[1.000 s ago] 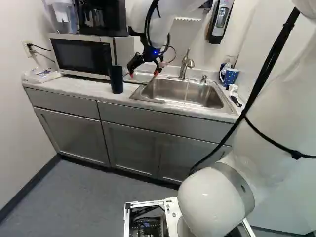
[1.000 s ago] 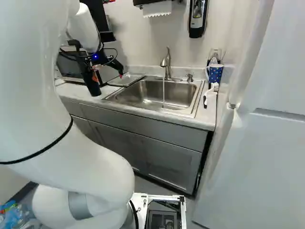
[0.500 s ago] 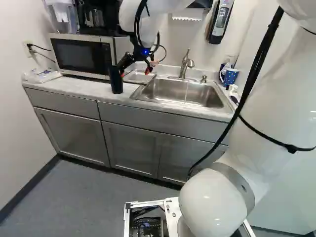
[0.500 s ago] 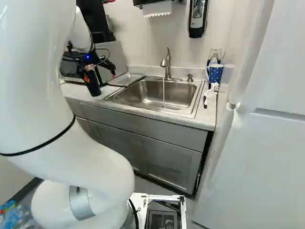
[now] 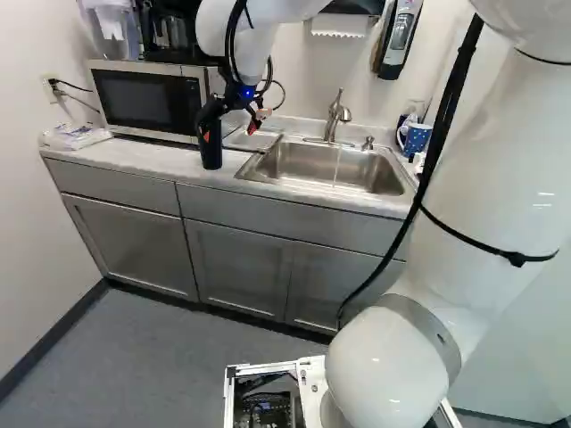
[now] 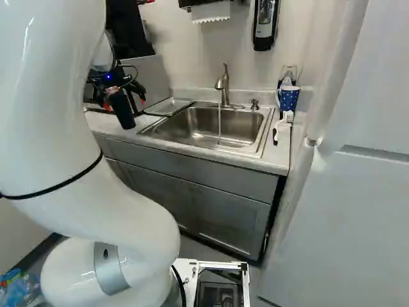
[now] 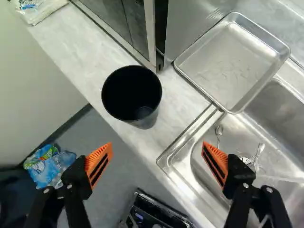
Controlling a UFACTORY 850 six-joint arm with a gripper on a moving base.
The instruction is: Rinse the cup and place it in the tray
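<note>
Small kitchen, going by the fittings. Sink (image 6: 208, 128) is sitting in a counter (image 5: 152, 156), water running from its faucet (image 6: 224, 86). Left of the sink a microwave (image 5: 143, 100) is standing; right of it, a mug (image 6: 289, 98) and brush (image 6: 285, 118) are resting. Gray cabinets (image 5: 129, 245) are running below it; paper towel (image 6: 211, 11) and soap dispenser (image 6: 263, 25) are hanging above it.

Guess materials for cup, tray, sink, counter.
Cup: dark, smooth; likely plastic, though coated metal is possible, as the even colour hides the base.
Tray: bare metal, dull silver with scuffs; aluminium or steel, can't tell.
Sink: probably stainless steel, satin, from its soft grey reflections.
Counter: pale with grey mottling; laminate or stone.
</note>
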